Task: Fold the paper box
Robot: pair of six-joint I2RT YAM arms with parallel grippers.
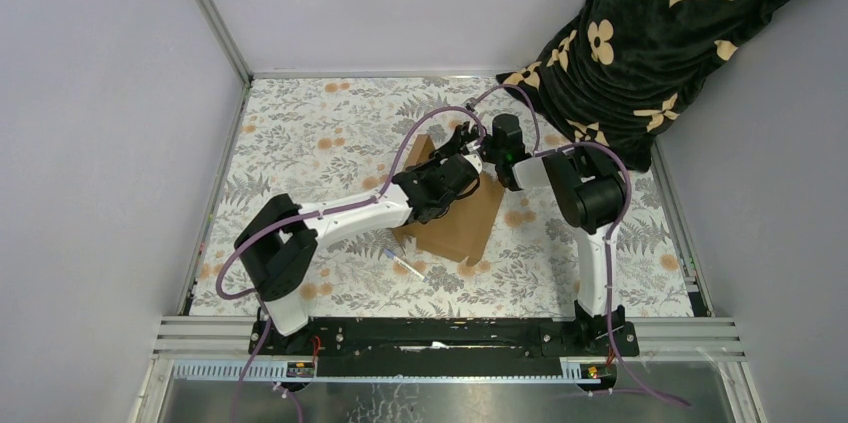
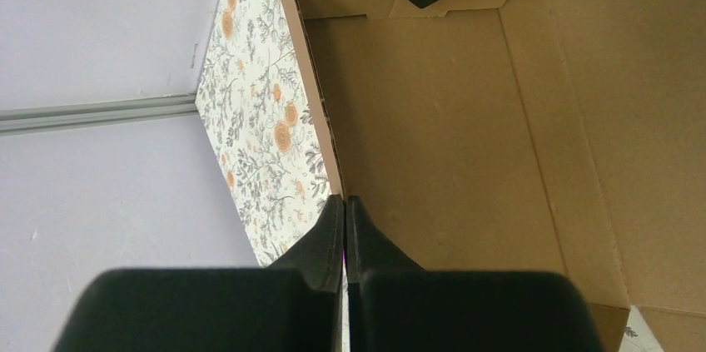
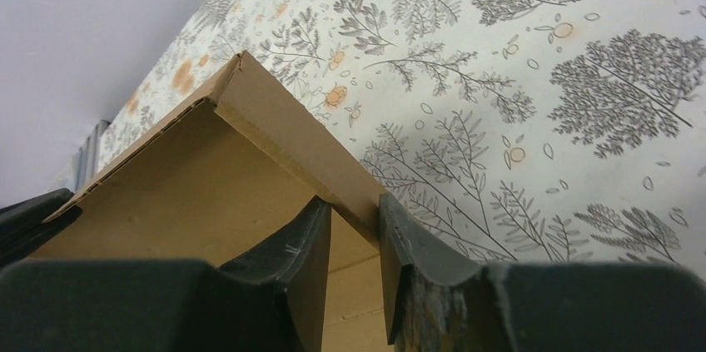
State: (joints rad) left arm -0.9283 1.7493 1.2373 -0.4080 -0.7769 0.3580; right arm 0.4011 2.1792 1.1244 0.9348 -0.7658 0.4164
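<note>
The paper box (image 1: 466,225) is brown cardboard lying mid-table with its far side walls raised. In the left wrist view its floor (image 2: 433,119) fills the right part of the frame, and a thin upright wall (image 2: 310,90) runs down to my left gripper (image 2: 344,200). That gripper is shut, tips at the wall's edge, and no cardboard shows between the fingers. My right gripper (image 3: 355,202) straddles a folded wall (image 3: 283,127) of the box, one finger inside and one outside, closed on it. From above, the left gripper (image 1: 462,137) and the right gripper (image 1: 486,151) meet at the box's far end.
A small white pen-like stick (image 1: 405,265) lies on the floral tablecloth (image 1: 320,133) just left of the box's near corner. A black cloth with beige flower shapes (image 1: 660,33) hangs over the far right corner. Grey walls and metal rails (image 1: 210,8) bound the table.
</note>
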